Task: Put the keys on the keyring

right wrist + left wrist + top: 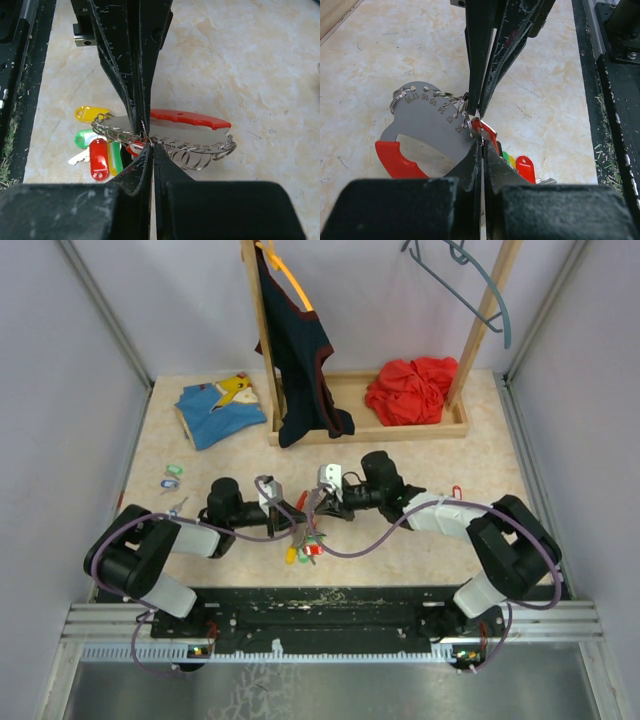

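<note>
Left tool (481, 146) and right tool (148, 146) both pinched narrow on the keyring (427, 125), tip to tip.
Grip point is a wire loop at the edge of the grey numbered plate with the red handle. Keys (97, 156) with red, green and yellow tags bunch at that same edge. Two more tagged keys (172, 477) lie on the surface (420, 540) at far left, close together.

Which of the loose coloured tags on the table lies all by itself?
The red tag, alone beside the right arm. The green tag and blue tag lie together on the left side.
</note>
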